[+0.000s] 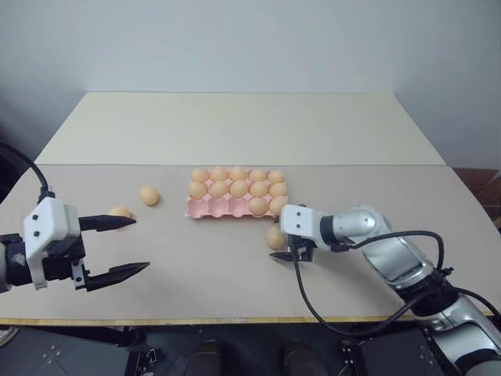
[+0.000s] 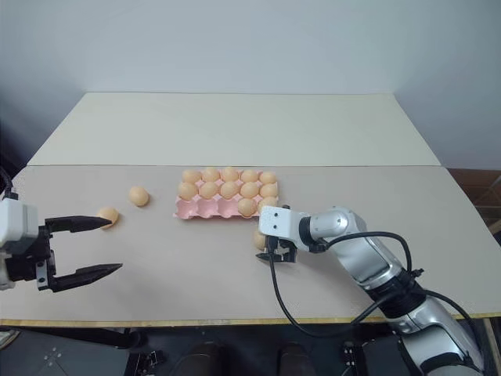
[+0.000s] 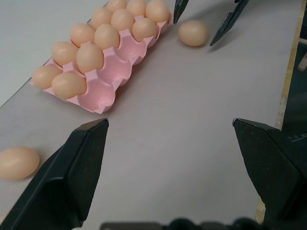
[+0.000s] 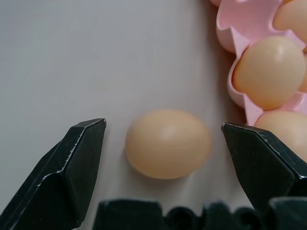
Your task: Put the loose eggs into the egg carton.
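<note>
We see the right gripper (image 4: 163, 139), fingers spread, partly hiding a loose egg (image 4: 168, 143) beside the egg carton (image 1: 211, 208); left gripper (image 1: 125, 247) released.

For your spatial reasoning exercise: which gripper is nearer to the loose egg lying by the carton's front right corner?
Right. The right gripper has its open jaws on either side of that egg; the left gripper hangs far off across the table.

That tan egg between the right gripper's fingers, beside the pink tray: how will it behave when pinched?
The smooth orange-tan oval egg lies on its side on the bare table, so a nudge would probably roll it. Its matte, curved shell may slip from the open right gripper if the black fingers close off-centre. If real, it is likely fragile.
</note>
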